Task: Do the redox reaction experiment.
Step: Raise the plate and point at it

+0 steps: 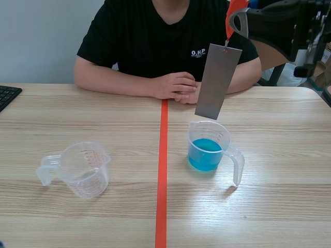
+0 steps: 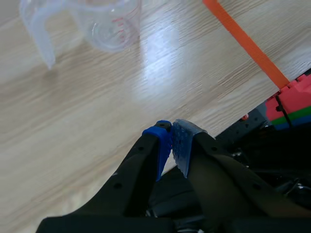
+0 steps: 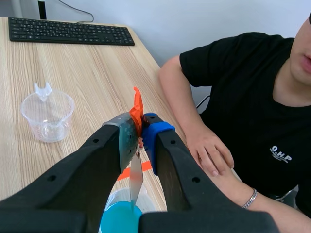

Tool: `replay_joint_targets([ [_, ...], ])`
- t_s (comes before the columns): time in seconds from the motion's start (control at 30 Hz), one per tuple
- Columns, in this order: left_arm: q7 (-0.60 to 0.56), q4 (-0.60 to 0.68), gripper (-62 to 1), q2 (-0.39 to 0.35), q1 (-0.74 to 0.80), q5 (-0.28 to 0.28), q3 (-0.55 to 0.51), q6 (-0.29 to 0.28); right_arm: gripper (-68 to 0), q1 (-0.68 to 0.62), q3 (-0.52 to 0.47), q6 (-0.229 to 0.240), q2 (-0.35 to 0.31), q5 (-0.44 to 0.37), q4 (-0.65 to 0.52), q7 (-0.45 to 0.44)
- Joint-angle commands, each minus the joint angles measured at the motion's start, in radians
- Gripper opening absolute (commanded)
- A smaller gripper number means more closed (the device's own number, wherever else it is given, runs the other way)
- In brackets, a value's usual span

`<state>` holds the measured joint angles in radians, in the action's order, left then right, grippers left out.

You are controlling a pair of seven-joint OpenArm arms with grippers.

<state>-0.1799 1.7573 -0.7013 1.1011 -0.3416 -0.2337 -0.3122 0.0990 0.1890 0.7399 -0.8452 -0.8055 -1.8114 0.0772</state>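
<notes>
Right gripper (image 3: 138, 128) raised at the far right, pinching an orange tab (image 3: 137, 109). Grey metal strip (image 1: 218, 81) hanging tilted from the tab, just above a cup (image 1: 227, 135) of blue liquid (image 1: 205, 154), right of the red line. Left gripper (image 2: 171, 145) pressed together on nothing, empty cup (image 1: 85, 169) ahead of it on the left. Person's hands (image 1: 176, 85) resting at the far edge.

Upper right: plate (image 1: 218, 82) flat matte grey, orange tab (image 1: 232, 14) at its top. Right cup (image 1: 223, 137) clear, liquid (image 1: 205, 155) bright blue. Left cup (image 1: 85, 169) clear, red graduation marks. Counter (image 1: 279, 206) pale wood grain, orange-red stripe (image 1: 163, 170) down centre. Shirt (image 1: 150, 36) black, white lettering.
</notes>
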Motion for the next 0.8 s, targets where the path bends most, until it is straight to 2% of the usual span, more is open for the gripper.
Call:
replay_joint_targets([
  [0.0, -0.042, 0.017, -56.3, -0.029, -0.062, -0.007, 0.011, -0.002, -65.8, 0.012, -0.027, 0.006, -0.016, -0.018, -0.011, -0.015],
  [0.23, -0.06, 0.032, -56.3, -0.159, -0.287, -0.007, 0.129, -0.021, -65.8, 0.012, -0.027, 0.006, -0.016, -0.018, -0.011, -0.015],
  [0.4, 0.016, 0.037, -56.3, -0.16, -0.5, 0.0, 0.284, -0.021, -65.8, 0.012, -0.027, 0.006, -0.016, -0.018, -0.011, -0.016],
  [0.57, 0.097, 0.035, -56.3, -0.089, -0.706, 0.093, 0.465, -0.018, -65.8, 0.012, -0.027, 0.006, -0.016, -0.018, -0.011, -0.016],
  [0.77, 0.156, -0.002, -56.3, 0.056, -0.868, 0.215, 0.583, -0.013, -65.8, 0.012, -0.027, 0.006, -0.016, -0.018, -0.011, -0.015],
])
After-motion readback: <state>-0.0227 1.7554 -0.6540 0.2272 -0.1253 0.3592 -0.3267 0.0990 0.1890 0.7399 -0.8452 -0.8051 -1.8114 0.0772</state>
